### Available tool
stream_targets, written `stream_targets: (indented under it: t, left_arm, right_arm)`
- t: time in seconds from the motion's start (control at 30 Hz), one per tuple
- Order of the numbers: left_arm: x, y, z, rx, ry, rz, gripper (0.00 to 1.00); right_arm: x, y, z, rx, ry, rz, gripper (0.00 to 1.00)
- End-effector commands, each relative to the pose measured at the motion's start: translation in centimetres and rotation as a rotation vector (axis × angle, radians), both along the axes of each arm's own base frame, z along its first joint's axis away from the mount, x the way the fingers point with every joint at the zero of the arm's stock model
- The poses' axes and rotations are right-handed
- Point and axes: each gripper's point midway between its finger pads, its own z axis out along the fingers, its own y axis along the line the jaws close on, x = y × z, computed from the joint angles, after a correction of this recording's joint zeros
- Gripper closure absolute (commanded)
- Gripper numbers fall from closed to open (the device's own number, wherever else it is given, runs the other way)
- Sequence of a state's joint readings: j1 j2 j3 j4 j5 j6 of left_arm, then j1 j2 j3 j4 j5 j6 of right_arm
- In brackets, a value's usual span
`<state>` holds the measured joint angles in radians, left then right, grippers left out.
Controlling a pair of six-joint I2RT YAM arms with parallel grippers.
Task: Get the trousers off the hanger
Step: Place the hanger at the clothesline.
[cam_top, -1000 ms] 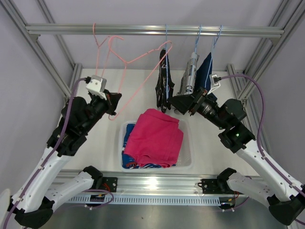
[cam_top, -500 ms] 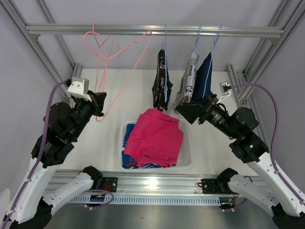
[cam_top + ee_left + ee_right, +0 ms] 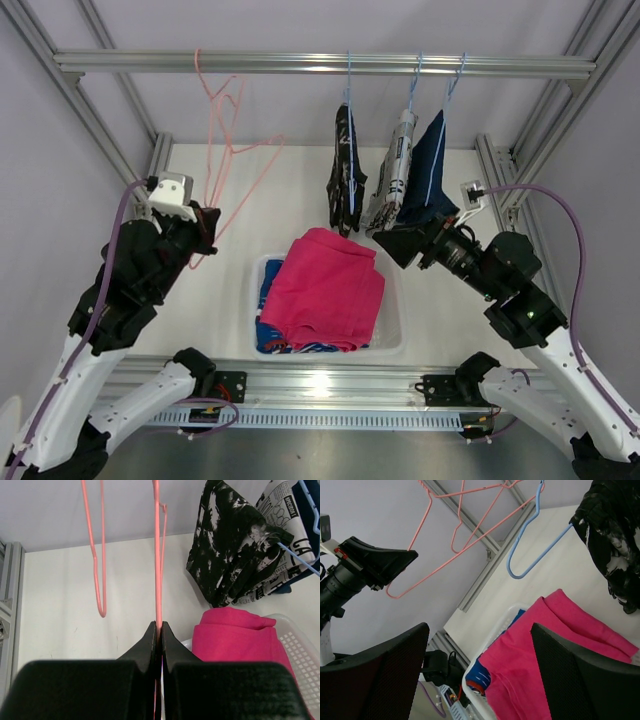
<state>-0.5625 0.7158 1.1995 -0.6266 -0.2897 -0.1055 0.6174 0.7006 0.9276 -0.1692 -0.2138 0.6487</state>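
The left gripper (image 3: 157,630) pinches the bare pink hanger (image 3: 158,555), probably to hold it aside, while the right gripper (image 3: 398,240) gapes wide beside the hanging trousers (image 3: 393,185), ready for one; the pink pair (image 3: 325,290) fills the basket (image 3: 396,338)

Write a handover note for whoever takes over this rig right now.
Left gripper: shut on the wire of an empty pink hanger.
Right gripper: open, holding nothing, beside the hanging clothes.
Done: pink trousers lie over blue patterned trousers in the basket.
Left: black-and-white trousers, white printed trousers and denim trousers hang on blue hangers from the rail.
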Motion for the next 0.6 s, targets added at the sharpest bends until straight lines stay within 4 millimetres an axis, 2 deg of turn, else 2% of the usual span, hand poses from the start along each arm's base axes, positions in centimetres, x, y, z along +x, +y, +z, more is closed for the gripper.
stream_targets:
  t: [0.0, 0.1, 0.13, 0.2, 0.23, 0.3, 0.4, 0.43, 0.57]
  left_arm:
    - [0.9, 0.1, 0.2, -0.01, 0.001, 0.034, 0.99]
    - [1.7, -0.5, 0.4, -0.005, 0.014, 0.029, 0.99]
    - [1.7, -0.6, 1.4, -0.014, 0.0, 0.028, 0.99]
    - [2.4, -1.1, 1.4, -0.008, 0.012, 0.022, 0.99]
    - [2.4, -1.2, 2.4, -0.019, -0.005, 0.023, 0.99]
    - [3.0, -1.5, 2.4, -0.014, 0.006, 0.025, 0.99]
    - [3.2, -1.5, 4.0, -0.033, -0.021, 0.027, 1.0]
    - [3.4, -1.6, 3.7, -0.028, -0.014, 0.03, 0.99]
    - [3.3, -1.3, 5.2, -0.042, -0.042, 0.043, 0.99]
  right_arm:
    - [0.2, -0.3, -0.9, -0.035, -0.004, -0.01, 0.12]
    - [0.2, -0.3, -1.7, -0.053, 0.006, -0.01, 0.12]
    - [0.3, -0.3, -2.3, -0.061, 0.015, -0.013, 0.12]
    - [0.4, -0.2, -2.8, -0.071, 0.018, -0.013, 0.11]
    - [0.5, -0.2, -3.4, -0.079, 0.029, -0.014, 0.11]
    - [0.7, -0.1, -3.8, -0.081, 0.029, -0.014, 0.11]
    - [1.1, 0.1, -4.6, -0.098, 0.036, -0.01, 0.11]
    - [1.2, 0.2, -4.7, -0.103, 0.04, -0.009, 0.11]
    - [1.8, 0.5, -5.7, -0.129, 0.055, -0.005, 0.1]
